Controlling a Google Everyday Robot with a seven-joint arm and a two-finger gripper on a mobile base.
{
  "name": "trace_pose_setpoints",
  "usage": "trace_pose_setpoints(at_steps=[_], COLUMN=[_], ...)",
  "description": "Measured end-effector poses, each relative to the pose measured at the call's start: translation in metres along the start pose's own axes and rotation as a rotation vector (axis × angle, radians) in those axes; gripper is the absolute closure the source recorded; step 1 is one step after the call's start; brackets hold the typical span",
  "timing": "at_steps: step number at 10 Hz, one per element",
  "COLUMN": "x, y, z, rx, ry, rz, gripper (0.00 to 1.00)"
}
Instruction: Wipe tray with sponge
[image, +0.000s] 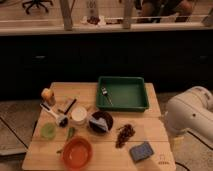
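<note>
Step in hand: approach (nothing is grasped yet, by my judgement). The wooden table (100, 150) carries everything. The white arm (192, 115) stands off its 3 o'clock edge. The gripper cannot be made out there, so whether it is wide or narrow cannot be told. The green tray (127, 95) sits at 1 o'clock and the blue-grey sponge (141, 151) at 5 o'clock, well apart. The next move calls for reaching to the sponge and grasping it. The printed mark (162, 161) beside the sponge is unreadable.
</note>
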Motion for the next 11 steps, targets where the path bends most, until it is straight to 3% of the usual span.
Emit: trace_pose_setpoints(at_steps=[11], x=[-0.044], y=[0.031], z=[0.042], rx=[-0.036], ry=[-0.031], rz=[-0.088], gripper=[0.2])
